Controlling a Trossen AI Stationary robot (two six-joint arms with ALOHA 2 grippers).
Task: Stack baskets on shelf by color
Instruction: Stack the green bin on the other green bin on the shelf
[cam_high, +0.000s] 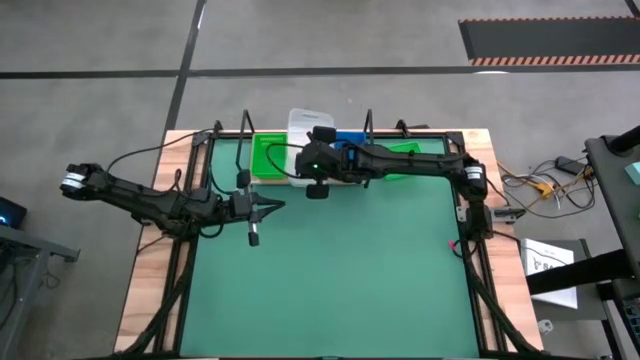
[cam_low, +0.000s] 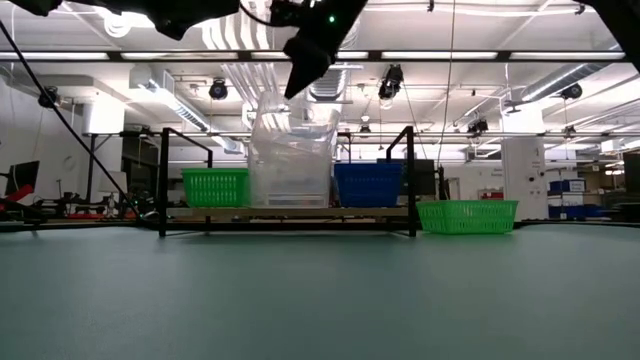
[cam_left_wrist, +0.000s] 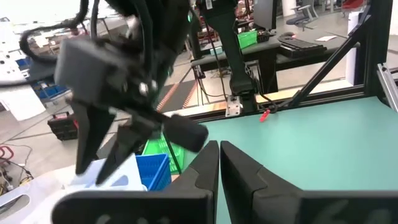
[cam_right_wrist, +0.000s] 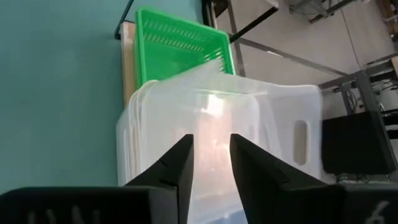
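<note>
The wooden shelf (cam_low: 290, 212) stands at the table's far edge. On it sit a green basket (cam_low: 215, 187) on the left, a tall stack of clear baskets (cam_low: 292, 160) in the middle and a blue basket (cam_low: 368, 184) on the right. Another green basket (cam_low: 467, 216) rests on the mat just right of the shelf. My right gripper (cam_right_wrist: 211, 155) is open and hovers above the clear stack (cam_right_wrist: 249, 124), fingers pointing down; the left wrist view shows the right gripper (cam_left_wrist: 99, 165) with spread fingers. My left gripper (cam_high: 275, 207) is shut, above the mat left of centre.
Black wire uprights (cam_high: 246, 130) rise at both ends of the shelf. A black frame (cam_high: 470, 215) borders the green mat (cam_high: 340, 280), whose middle and near parts are bare. Cables and papers lie beyond the table's right edge.
</note>
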